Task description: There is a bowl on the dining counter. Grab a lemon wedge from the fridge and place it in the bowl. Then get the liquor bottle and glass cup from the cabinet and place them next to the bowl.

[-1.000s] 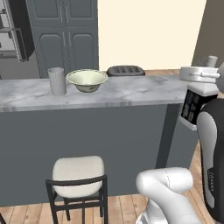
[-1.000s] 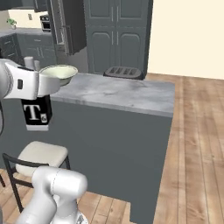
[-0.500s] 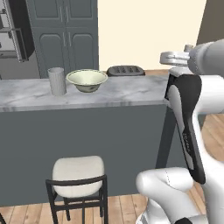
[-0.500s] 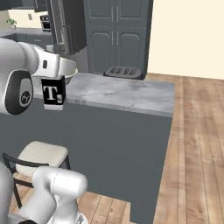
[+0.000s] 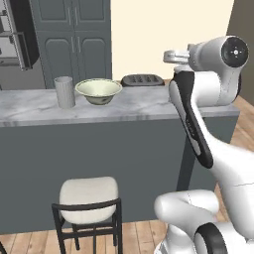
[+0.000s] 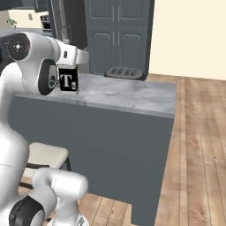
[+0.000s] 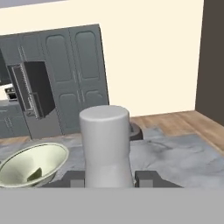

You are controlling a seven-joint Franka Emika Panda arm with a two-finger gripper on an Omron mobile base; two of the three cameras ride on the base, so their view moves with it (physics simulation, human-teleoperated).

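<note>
A: Biggest thing first, the counter (image 5: 139, 106). What's on it?

B: The marble slab runs across in front of the robot, over a dark grey front. The bowl (image 5: 98, 91) sits toward its left end in the left base view, with the cup (image 5: 64, 92) upright just beside it on the far left, apart from it. A dark toaster-like block (image 5: 143, 79) stands at the back edge, to the right of the bowl.

A: And the stool (image 5: 88, 208)?

B: On the floor in front of the counter, below the bowl; pale seat, black frame.

A: Where's the bottle (image 6: 67, 80)?

B: In the tool (image 7: 109, 178), up in the air. From the right base view its black label with the white "T" hangs by the arm's wrist, at about counter-top height, over the near edge. From the hand view the whitish bottle (image 7: 106, 146) rises between the two dark fingers (image 7: 146, 178), which are closed against its sides.

A: So the tool is gripping it?

B: Yes, clamped on the bottle.

A: Anything inside the bowl?

B: In the hand view the bowl (image 7: 30, 164) lies to the left of the bottle, and a small yellow-green piece (image 7: 35, 174) rests on its inner wall. I can't make out more of it than that.
</note>
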